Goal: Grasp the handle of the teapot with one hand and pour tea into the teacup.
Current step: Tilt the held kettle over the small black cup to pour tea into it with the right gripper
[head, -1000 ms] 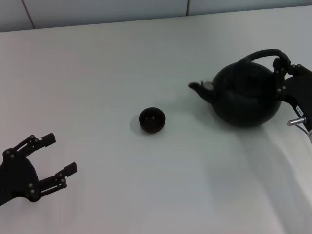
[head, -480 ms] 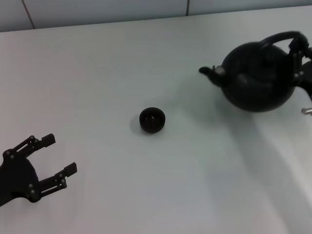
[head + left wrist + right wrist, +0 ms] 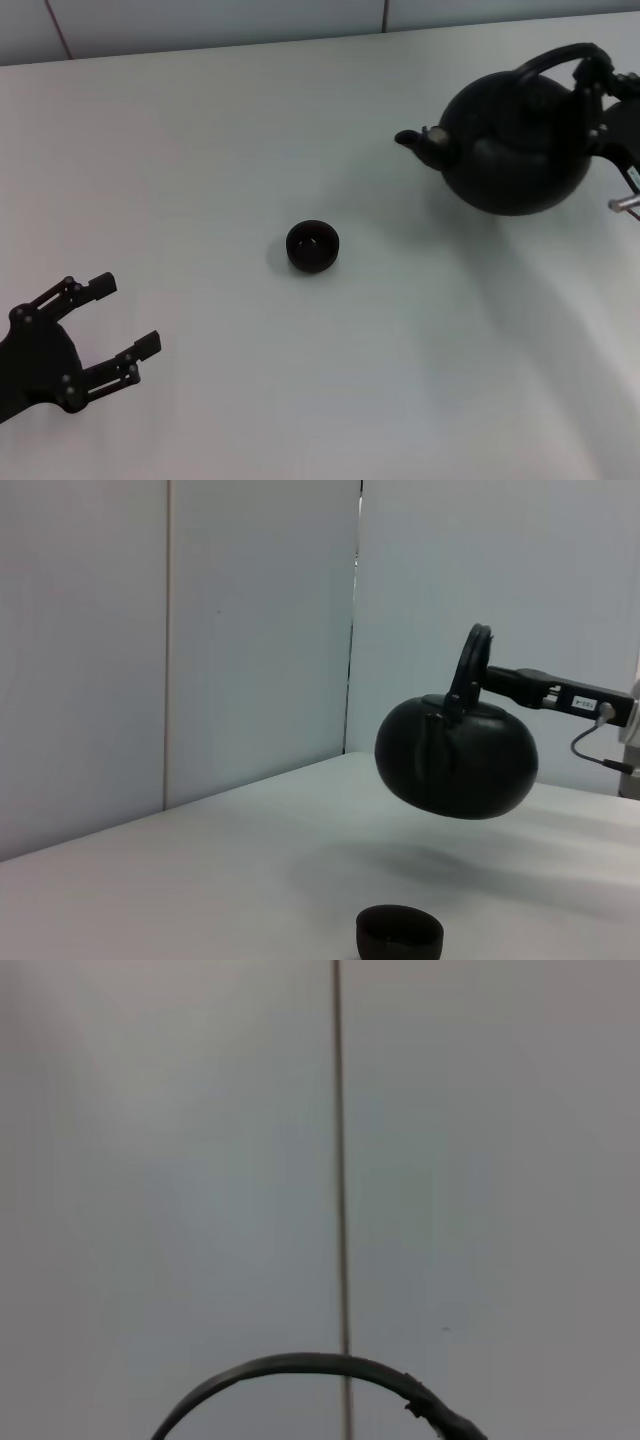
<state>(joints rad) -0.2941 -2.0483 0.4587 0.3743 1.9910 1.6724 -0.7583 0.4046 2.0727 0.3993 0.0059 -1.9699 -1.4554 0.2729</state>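
lab test cell | bare white table | plain panelled walls

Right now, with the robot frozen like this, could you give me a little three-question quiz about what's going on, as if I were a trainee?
1. True or false: the teapot is resting on the table.
2. Which pincer holds the handle? A) left B) right C) both
3. Fill in: the spout points toward the robot's ____ side, where the teacup stands.

Key:
1. False. The left wrist view shows it in the air, its shadow below.
2. B. The right pincer grips the handle; the left pincer hangs open, far from both.
3. Left.
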